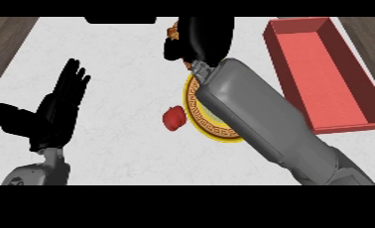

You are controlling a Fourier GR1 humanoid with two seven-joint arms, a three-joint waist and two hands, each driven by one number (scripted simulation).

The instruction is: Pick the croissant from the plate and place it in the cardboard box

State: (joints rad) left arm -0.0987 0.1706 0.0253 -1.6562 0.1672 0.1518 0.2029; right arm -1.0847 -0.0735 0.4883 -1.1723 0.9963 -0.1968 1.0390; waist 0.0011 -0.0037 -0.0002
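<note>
My right hand (203, 36) hangs above the far end of the plate (206, 127), its fingers curled round the brown croissant (173, 32), of which only a small piece shows at the hand's left edge. The yellow-rimmed plate is mostly hidden under my right forearm. The box (350, 76), red with a pink floor, lies to the right of the hand and holds nothing that I can see. My left hand (60, 105) rests open at the left, fingers up.
A small red object (173, 117) lies on the white counter (117, 138) just left of the plate. A dark object (121, 20) shows at the counter's far edge. Wooden strips border the counter at both far corners.
</note>
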